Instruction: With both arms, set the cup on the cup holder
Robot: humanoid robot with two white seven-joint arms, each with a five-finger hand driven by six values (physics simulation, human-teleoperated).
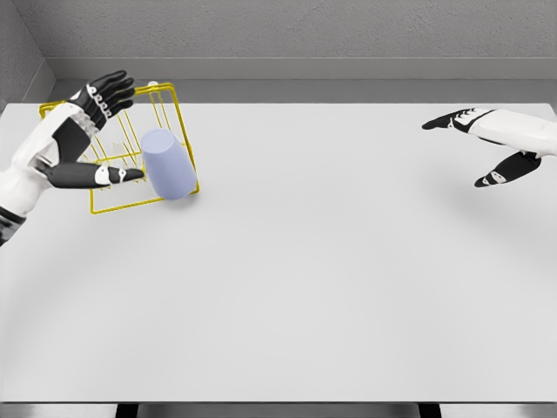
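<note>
A pale blue cup sits upside down on the right part of a yellow wire cup holder at the table's far left. My left hand is spread open just left of the cup, over the rack. Its thumb points at the cup's lower side and nearly touches it; its fingers reach up toward the rack's back edge. My right hand hovers open at the far right of the table, far from the cup, holding nothing.
The white table spans the view, with a grey wall behind it. Its front edge runs along the bottom of the picture.
</note>
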